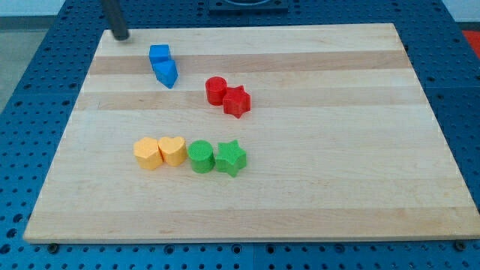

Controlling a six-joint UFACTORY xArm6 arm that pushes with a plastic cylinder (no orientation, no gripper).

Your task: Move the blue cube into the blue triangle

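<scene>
Two blue blocks touch near the wooden desk's [315,67] top left: blue cube [159,54] above blue triangle [166,73]. My tip [120,35], a bare gripless end effector grasping nothing, sits up-left of the cube.

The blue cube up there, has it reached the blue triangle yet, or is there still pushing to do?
It looks done: the blue cube sits touching the blue triangle, just above it near the view's top left. Nothing seems in hand now; my tip stands apart, up and to the view's left of the cube, at the board's edge. Little appears left, though I cannot see how tight the contact is.
</scene>
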